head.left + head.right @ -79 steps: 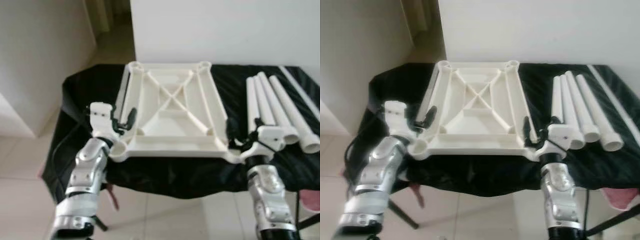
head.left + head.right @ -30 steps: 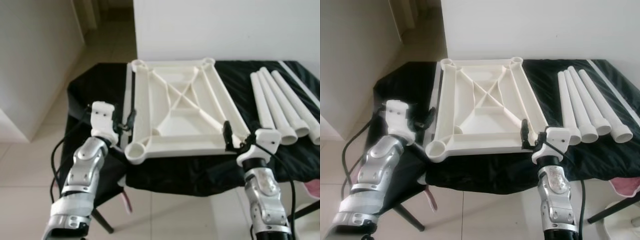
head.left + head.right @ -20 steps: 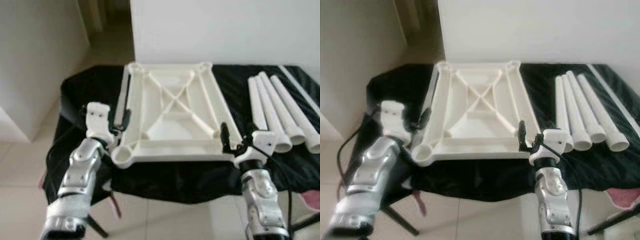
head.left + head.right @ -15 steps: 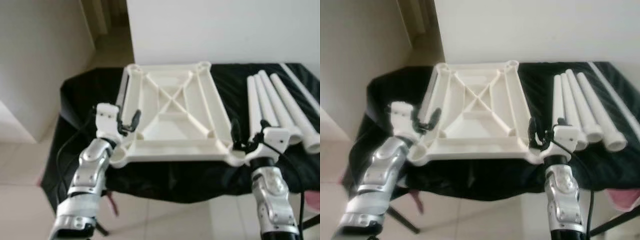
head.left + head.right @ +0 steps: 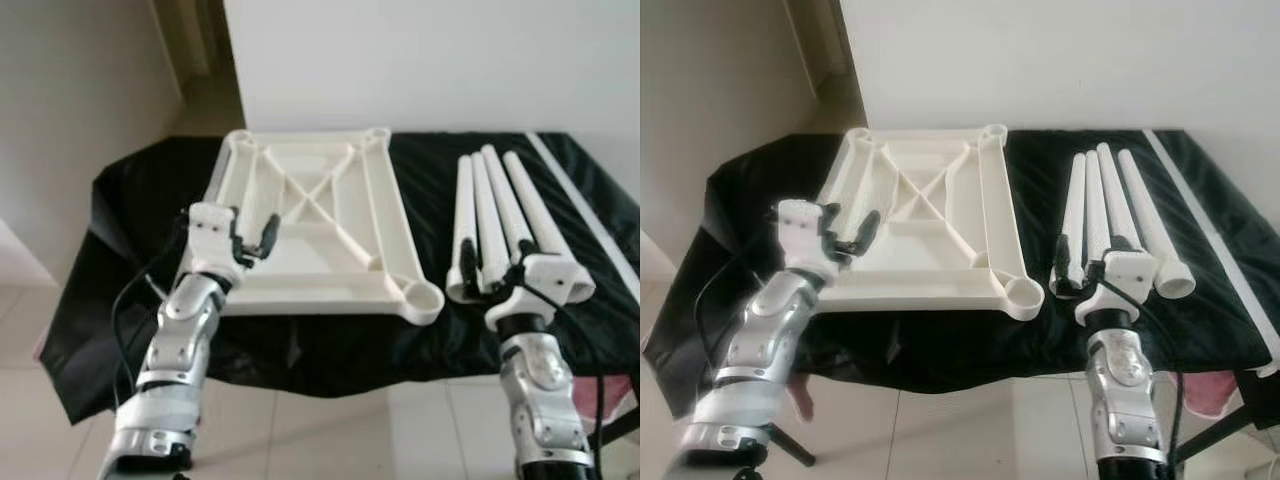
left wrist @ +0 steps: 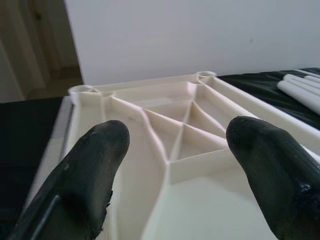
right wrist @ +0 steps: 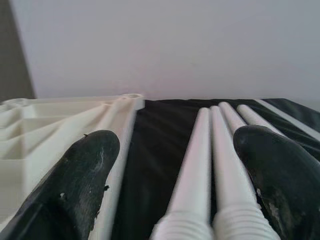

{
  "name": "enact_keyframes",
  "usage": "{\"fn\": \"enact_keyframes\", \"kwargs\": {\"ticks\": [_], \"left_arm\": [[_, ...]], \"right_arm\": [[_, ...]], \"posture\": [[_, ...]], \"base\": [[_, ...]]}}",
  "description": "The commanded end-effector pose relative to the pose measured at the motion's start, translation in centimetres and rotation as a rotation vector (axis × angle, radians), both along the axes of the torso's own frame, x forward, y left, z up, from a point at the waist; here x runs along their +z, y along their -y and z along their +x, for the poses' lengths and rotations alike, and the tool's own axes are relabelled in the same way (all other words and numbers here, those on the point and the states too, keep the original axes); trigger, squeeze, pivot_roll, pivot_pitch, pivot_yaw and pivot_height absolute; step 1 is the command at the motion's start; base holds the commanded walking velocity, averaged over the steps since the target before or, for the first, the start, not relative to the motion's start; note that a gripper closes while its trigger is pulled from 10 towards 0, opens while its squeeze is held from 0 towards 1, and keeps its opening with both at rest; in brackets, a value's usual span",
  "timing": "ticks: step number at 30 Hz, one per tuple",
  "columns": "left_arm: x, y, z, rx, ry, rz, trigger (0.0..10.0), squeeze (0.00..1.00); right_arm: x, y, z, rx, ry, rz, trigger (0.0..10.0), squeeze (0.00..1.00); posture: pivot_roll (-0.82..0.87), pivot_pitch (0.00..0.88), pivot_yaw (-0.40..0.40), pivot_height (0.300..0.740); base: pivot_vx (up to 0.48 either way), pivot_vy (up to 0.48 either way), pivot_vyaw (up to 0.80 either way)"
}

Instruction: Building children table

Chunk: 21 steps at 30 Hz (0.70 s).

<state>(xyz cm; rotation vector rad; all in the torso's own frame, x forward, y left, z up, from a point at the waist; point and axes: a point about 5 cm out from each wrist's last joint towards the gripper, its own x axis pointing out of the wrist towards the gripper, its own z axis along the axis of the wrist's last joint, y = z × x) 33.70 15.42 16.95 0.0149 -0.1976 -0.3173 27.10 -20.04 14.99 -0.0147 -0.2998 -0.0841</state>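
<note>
Between left fingers (image 6: 90, 175): upturned tabletop (image 5: 330, 235).

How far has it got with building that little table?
Early days. The tabletop lies upside down on the black cloth, sockets up, ready for legs. Four legs lie beside it, none fitted. The right claw is open at the near ends of the legs; the left claw is open over the tabletop's near left edge. All four legs remain to be fitted, then the table turned upright.

The tabletop (image 5: 300, 215) is viewed steeply from the head — wrist cameras (low, close) share it.
</note>
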Motion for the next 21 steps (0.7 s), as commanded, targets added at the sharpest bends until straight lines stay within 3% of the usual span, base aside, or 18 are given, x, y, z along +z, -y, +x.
{"fn": "enact_keyframes", "kwargs": {"ticks": [1, 5, 9, 14, 15, 16, 21], "left_arm": [[-0.2, -0.5, 0.1, 0.044, -0.010, 0.001, 10.0, 0.00], [-0.2, -0.5, 0.2, 0.040, -0.007, 0.006, 10.0, 0.00], [-0.2, 0.2, -0.3, -0.123, -0.029, 0.035, 10.0, 0.00], [0.3, 0.7, -0.6, -0.208, -0.033, 0.037, 10.0, 0.00], [0.4, 1.0, -0.7, -0.243, -0.040, 0.039, 10.0, 0.00], [0.6, 1.4, -0.9, -0.282, -0.041, 0.065, 10.0, 0.00], [1.0, 2.5, -1.1, -0.374, -0.060, 0.154, 10.0, 0.00]], "right_arm": [[0.1, -0.1, 0.1, 0.000, 0.001, -0.002, 10.0, 0.00], [0.0, -0.1, 0.1, -0.006, -0.003, 0.001, 10.0, 0.00], [-0.5, 0.4, 0.5, -0.049, -0.080, 0.072, 10.0, 0.00], [-0.6, 0.6, 0.6, -0.045, -0.121, 0.075, 10.0, 0.00], [-0.6, 0.6, 0.6, -0.050, -0.128, 0.071, 10.0, 0.21], [-0.5, 0.7, 0.7, -0.044, -0.131, 0.065, 10.0, 0.99], [0.2, 0.9, 1.2, -0.052, -0.146, 0.092, 10.0, 1.00]], "posture": [[-0.08, 0.000, 0.007, 0.740], [-0.08, 0.000, 0.009, 0.740], [-0.08, 0.000, 0.009, 0.740], [-0.08, 0.000, 0.008, 0.740], [-0.08, 0.000, 0.006, 0.740], [-0.08, 0.000, 0.005, 0.740], [-0.07, 0.003, 0.007, 0.740]], "base": [[0.000, 0.000, 0.00], [0.000, 0.000, 0.00], [0.000, 0.000, 0.00], [0.000, 0.000, 0.00], [0.000, 0.000, 0.00], [0.000, 0.000, 0.00], [0.000, 0.000, 0.00]]}}
